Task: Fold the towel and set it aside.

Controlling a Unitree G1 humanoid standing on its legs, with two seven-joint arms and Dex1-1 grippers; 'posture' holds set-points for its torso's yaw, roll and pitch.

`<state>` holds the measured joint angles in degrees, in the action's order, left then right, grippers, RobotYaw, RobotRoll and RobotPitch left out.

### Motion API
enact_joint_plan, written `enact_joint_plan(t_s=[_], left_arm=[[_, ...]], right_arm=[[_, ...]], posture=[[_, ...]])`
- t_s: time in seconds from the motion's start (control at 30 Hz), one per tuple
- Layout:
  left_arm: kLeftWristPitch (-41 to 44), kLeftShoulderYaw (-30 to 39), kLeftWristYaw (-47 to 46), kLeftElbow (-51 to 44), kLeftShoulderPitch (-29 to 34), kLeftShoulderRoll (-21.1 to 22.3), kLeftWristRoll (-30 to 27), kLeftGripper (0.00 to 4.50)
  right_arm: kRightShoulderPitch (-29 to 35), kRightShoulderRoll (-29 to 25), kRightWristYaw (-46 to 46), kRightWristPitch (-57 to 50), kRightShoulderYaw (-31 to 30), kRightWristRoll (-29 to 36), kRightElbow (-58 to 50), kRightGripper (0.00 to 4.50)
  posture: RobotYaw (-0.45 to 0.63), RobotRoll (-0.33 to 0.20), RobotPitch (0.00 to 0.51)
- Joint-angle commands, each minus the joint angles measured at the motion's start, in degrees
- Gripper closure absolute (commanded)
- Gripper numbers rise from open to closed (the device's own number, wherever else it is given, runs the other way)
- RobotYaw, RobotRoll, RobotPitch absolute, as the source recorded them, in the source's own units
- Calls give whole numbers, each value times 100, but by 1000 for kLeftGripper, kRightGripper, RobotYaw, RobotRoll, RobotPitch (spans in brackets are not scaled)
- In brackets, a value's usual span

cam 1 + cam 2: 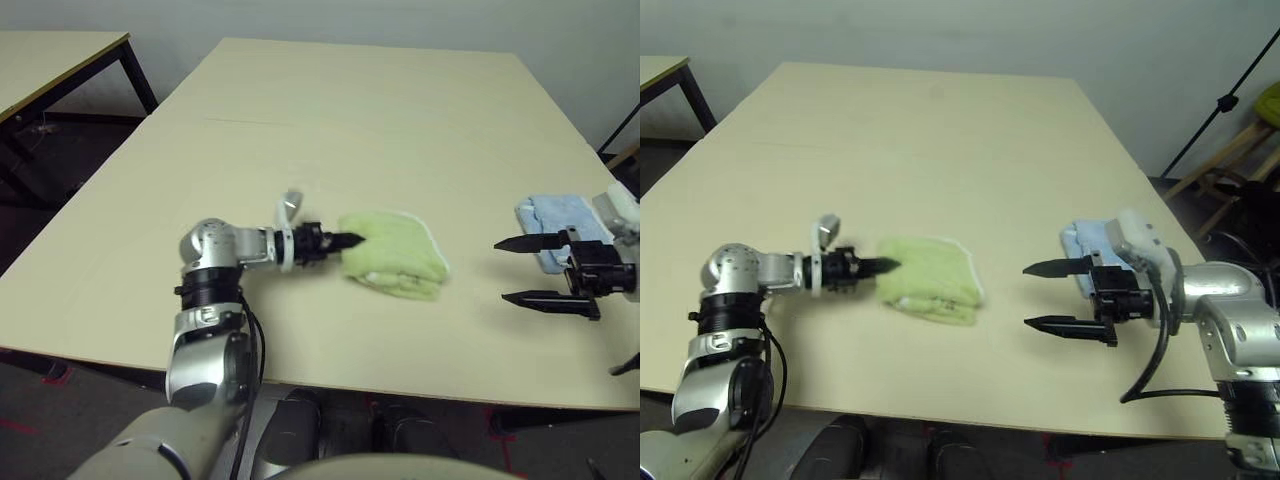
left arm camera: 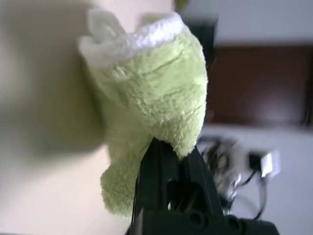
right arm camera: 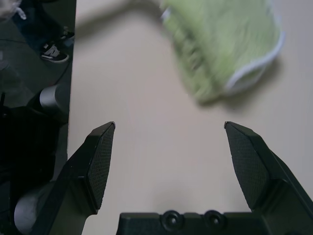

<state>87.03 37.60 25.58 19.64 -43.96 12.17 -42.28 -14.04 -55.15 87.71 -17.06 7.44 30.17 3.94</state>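
The lime-green towel point(image 1: 395, 255) is held up, folded into a thick bundle, above the middle of the table, its white edging showing along the far and right sides. My left gripper point(image 1: 352, 240) reaches in from the left, shut on the towel's left edge; in the left wrist view the fingertips point(image 2: 166, 154) pinch the terry cloth point(image 2: 151, 93). My right gripper point(image 1: 1027, 296) hovers to the right of the towel point(image 1: 930, 278) with a clear gap of table between them. It stands open and points at the towel point(image 3: 220, 44), with only bare table between its fingers point(image 3: 100, 156).
A smaller light-blue cloth point(image 1: 555, 215) lies at the right, just behind my right gripper. The tan table point(image 1: 350, 120) stretches away behind the towel. A second table point(image 1: 50, 55) stands off to the left, and a black stand point(image 1: 1220, 110) off to the right.
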Motion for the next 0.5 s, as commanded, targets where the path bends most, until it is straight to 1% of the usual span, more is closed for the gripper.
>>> enact_joint_plan(t_s=[0.03,0.1,0.17,0.23,0.3,0.37,0.5], left_arm=[[-531,776,-329,-42,-78,413,-151,4467],[-1034,1175,-471,-44,-5,704,-221,4467],[-1559,1391,-518,-25,155,929,-228,4467],[-2215,1672,-634,163,293,1075,-228,4467],[-2905,1805,-819,379,427,1156,-127,4467],[-3316,1769,-928,553,546,1199,-79,4467],[-3810,1418,-902,1038,849,1243,104,4467]], right_arm=[[-180,62,25,67,-176,-127,115,0],[-323,128,25,50,-270,-159,170,0],[-452,193,26,23,-355,-170,203,0],[-573,273,13,-26,-439,-178,192,0],[-683,341,2,-75,-517,-184,185,0],[-746,373,-11,-110,-568,-180,174,0],[-803,394,-2,-145,-602,-186,185,0]], posture=[[172,0,82],[197,0,80],[210,0,79],[210,0,79],[227,0,79],[227,0,79],[231,0,78]])
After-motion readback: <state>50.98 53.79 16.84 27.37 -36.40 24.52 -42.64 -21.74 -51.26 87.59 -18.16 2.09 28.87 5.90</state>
